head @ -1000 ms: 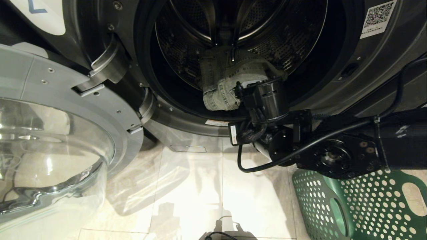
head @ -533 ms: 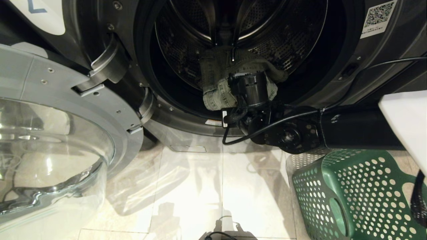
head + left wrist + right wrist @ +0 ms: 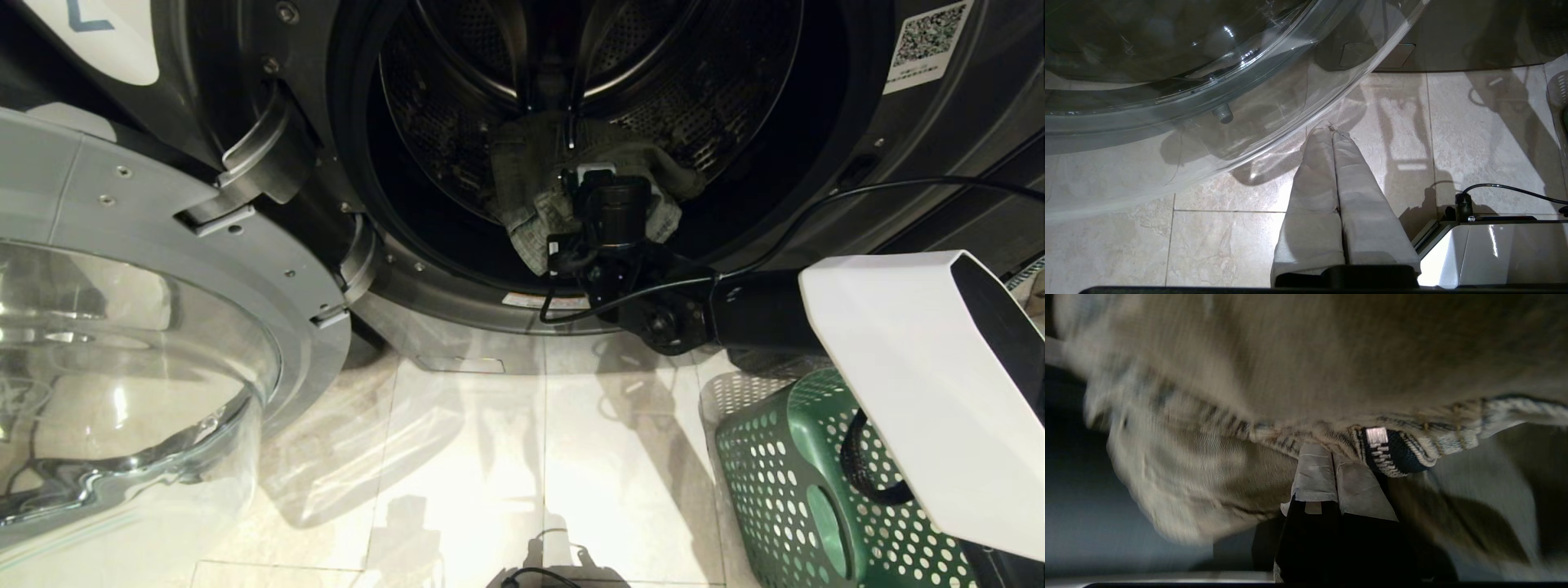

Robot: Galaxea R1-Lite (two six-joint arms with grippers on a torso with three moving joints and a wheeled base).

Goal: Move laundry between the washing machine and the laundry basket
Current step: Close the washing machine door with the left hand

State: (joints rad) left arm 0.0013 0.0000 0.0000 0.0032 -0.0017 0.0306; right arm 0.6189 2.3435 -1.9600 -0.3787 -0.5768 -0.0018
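The washing machine [image 3: 898, 163] stands with its door swung open to the left. A grey-green denim garment of the laundry [image 3: 531, 220] lies low in the drum mouth. My right arm reaches in from the right, and its wrist [image 3: 612, 212] covers part of the cloth. In the right wrist view my right gripper [image 3: 1333, 455] is shut on the garment's seam [image 3: 1274, 433], beside a metal zipper [image 3: 1382, 451]. The dark green laundry basket [image 3: 784, 490] sits on the floor at lower right, under that arm. My left gripper [image 3: 1331, 128] hangs shut and empty over the floor tiles.
The open door [image 3: 163, 269] with its glass bowl [image 3: 1208, 81] fills the left side, close to my left gripper. The white shell of my right arm [image 3: 922, 384] hangs over the basket. A black cable [image 3: 1502, 188] runs by my base. Pale floor tiles [image 3: 490, 457] lie between door and basket.
My right arm has pushed further into the drum with the denim garment, which still sits low in the opening. Its white upper shell has come into view over the basket. The left arm stayed still.
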